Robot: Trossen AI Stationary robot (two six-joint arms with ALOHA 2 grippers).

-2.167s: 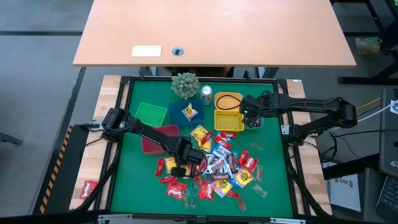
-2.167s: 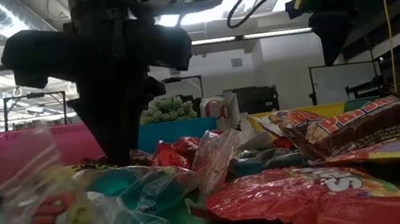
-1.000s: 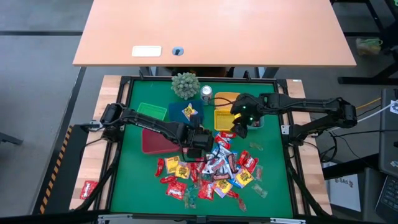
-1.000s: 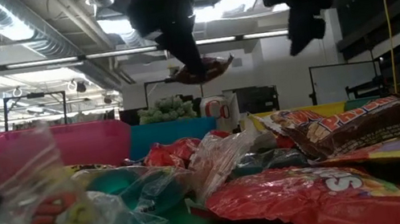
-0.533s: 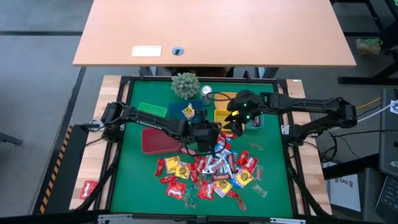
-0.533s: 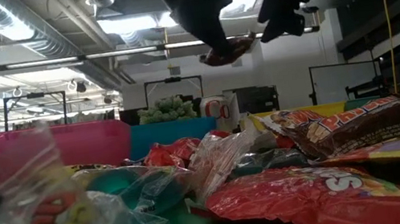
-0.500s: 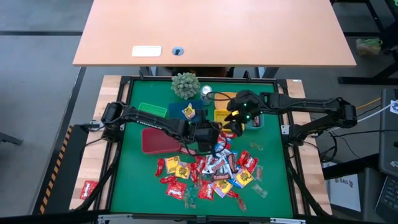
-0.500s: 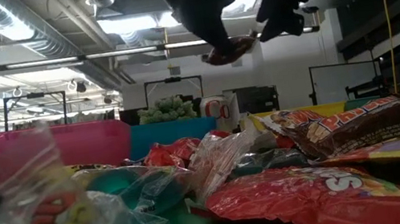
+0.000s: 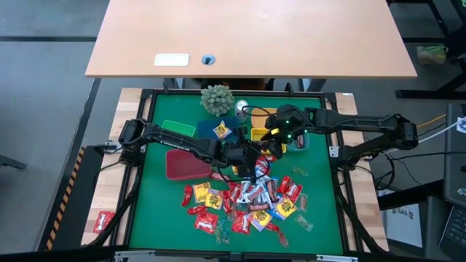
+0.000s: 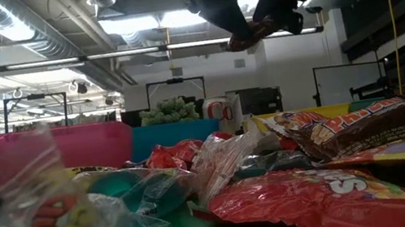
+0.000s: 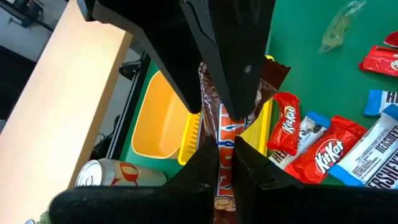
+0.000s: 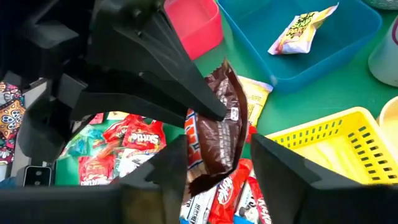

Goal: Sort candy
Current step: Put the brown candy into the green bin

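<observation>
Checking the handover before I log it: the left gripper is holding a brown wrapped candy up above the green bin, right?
Not quite. The left gripper holds the brown candy above the yellow bin, not the green one, as the left wrist view shows.

The high view looks straight down on the whole green table (image 9: pixel 156 211); the low view sits at tabletop height, close behind the candy pile (image 10: pixel 297 188); both wrist views face one brown candy bar (image 12: pixel 214 134) at close range.

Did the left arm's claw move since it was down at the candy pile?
Yes. The left gripper, shut on a brown candy, moved from the pile's left edge toward the yellow bin.
</observation>
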